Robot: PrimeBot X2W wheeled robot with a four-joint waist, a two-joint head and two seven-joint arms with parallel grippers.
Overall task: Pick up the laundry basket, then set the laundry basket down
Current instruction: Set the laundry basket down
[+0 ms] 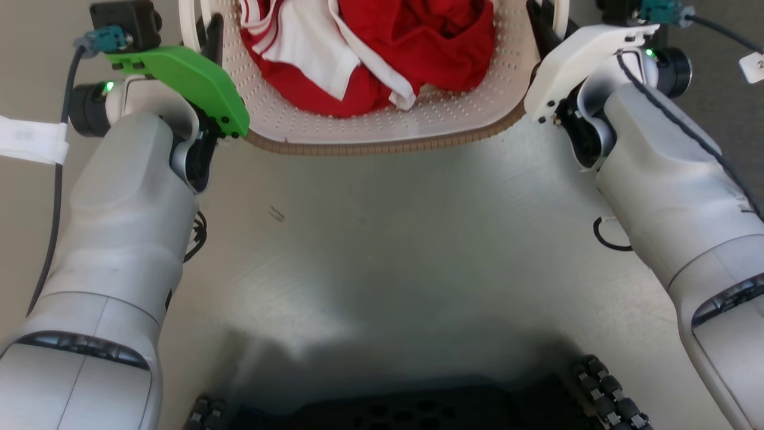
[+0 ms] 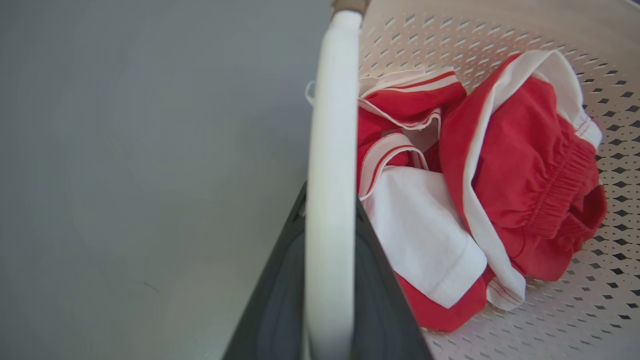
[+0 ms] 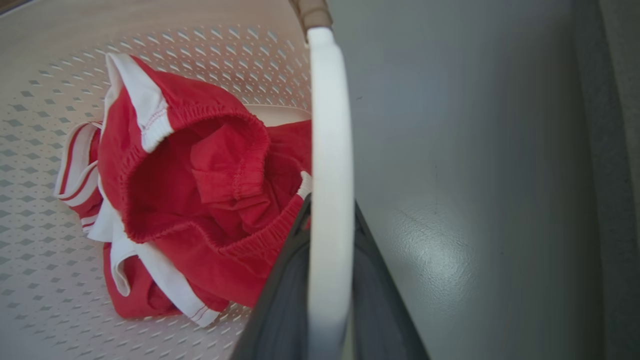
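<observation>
The laundry basket [image 1: 382, 126] is cream-white and perforated, with a brown woven rim, and lies at the top middle of the head view. Red and white clothes [image 1: 382, 48] are piled inside it. My left gripper [image 1: 209, 42] is at the basket's left side. In the left wrist view its dark fingers [image 2: 385, 300] are shut on the white left handle [image 2: 330, 125]. My right gripper [image 1: 540, 27] is at the right side, with its fingers [image 3: 280, 300] shut on the white right handle [image 3: 327, 125]. Whether the basket touches the floor I cannot tell.
Pale grey floor [image 1: 382, 251] stretches between my two forearms. My dark wheeled base [image 1: 406, 412] fills the bottom edge. A darker strip of floor [image 3: 620, 150] runs along the right. Cables hang from both wrists.
</observation>
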